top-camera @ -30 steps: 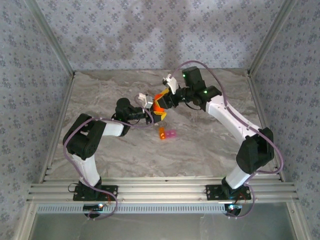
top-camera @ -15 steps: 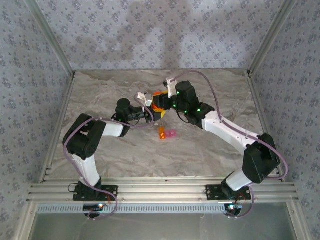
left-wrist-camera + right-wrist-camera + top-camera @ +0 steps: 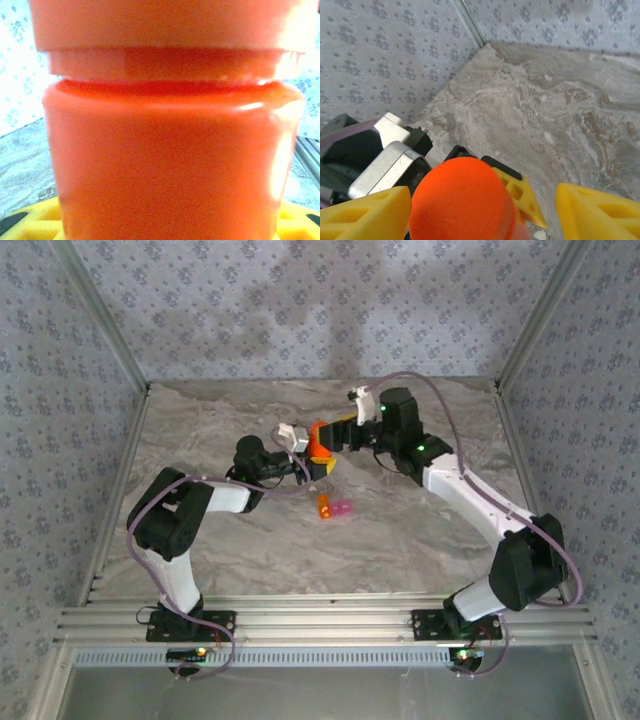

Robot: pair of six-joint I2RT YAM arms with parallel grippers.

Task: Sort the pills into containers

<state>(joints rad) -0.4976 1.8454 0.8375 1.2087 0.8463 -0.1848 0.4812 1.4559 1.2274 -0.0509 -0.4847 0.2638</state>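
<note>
The work is sitting at the bottle-opening step, ahead of any sorting. The left tool (image 3: 314, 462) is clamping the orange bottle (image 3: 170, 150) by its body and holding it upright above the bench (image 3: 430, 530), near the middle of the overhead frame. The right tool (image 3: 343, 433) is reaching in from the right with its yellow fingers (image 3: 367, 212) standing well apart on either side of the cap (image 3: 457, 192), gripping nothing. Whether the nearer finger is brushing the cap is hard to tell at this angle. The containers (image 3: 335, 508), one orange and one pink joined side by side, are lying on the bench just below the bottle in the overhead frame, apart from both tools. The pills are presumably sitting inside the bottle, so the next move is probably calling for the right tool to close squarely on the cap and twist while the left is keeping the body steady. The bench is showing a grey marbled surface, patterned walls (image 3: 300, 310) are closing it in, and a metal rail (image 3: 320, 625) is running along the bottom edge.
</note>
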